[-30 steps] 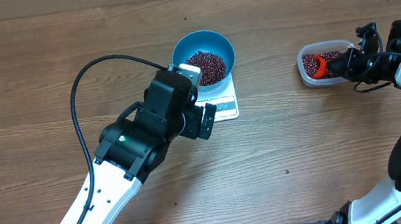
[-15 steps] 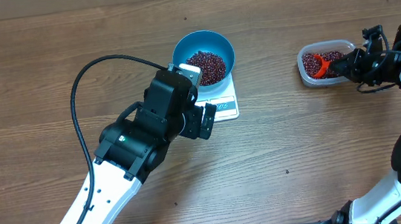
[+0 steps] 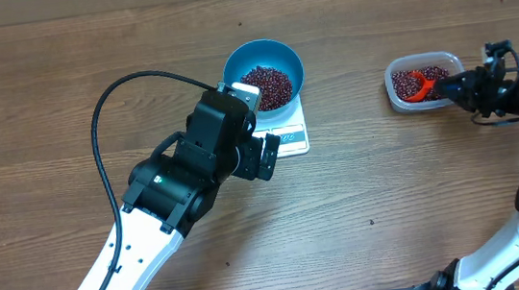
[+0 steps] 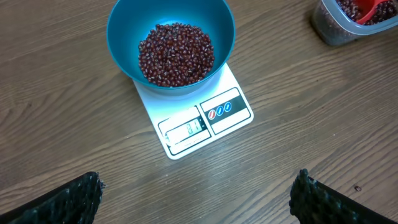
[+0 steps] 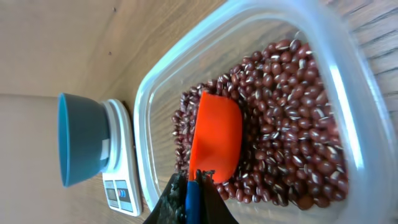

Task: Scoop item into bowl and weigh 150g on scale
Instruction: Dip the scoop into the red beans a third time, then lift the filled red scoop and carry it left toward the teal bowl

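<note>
Near the far edge of the tabletop, about halfway along it, the blue bowl sits on the white scale. A heap of dark red beans lies in the bowl. The left gripper hangs over the near side of the scale with its fingers spread wide, holding nothing. Close to the right edge, a clear container holds more beans. The right gripper is squeezed tight on the handle of the orange scoop. The scoop's cup rests on the beans in the container.
</note>
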You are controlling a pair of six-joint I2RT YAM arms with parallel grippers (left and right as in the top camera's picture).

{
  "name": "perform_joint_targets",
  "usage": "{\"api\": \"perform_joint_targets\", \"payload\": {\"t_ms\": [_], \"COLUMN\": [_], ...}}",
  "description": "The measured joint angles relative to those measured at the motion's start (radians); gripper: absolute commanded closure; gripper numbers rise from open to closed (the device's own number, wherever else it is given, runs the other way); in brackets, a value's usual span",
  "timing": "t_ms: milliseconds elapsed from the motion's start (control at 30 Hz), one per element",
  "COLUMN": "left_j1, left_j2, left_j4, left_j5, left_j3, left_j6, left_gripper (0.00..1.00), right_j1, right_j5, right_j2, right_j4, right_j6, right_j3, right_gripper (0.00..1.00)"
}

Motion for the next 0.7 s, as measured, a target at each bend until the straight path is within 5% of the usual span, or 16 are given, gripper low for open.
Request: {"api": "perform_joint_targets", "payload": {"t_ms": [700], "left_j1": [0.0], "left_j2": [0.0], "left_j4": [0.0], "left_j5": [0.0], "left_j3": [0.0], "left_j6": [0.0], "left_gripper": [0.0], "right_j1": [-0.08], "right_j5": [-0.248], "right_j2": [0.0], "right_j4": [0.0], "right_j6": [-0.001], "right_j3": [0.0], "right_gripper": [0.96]}}
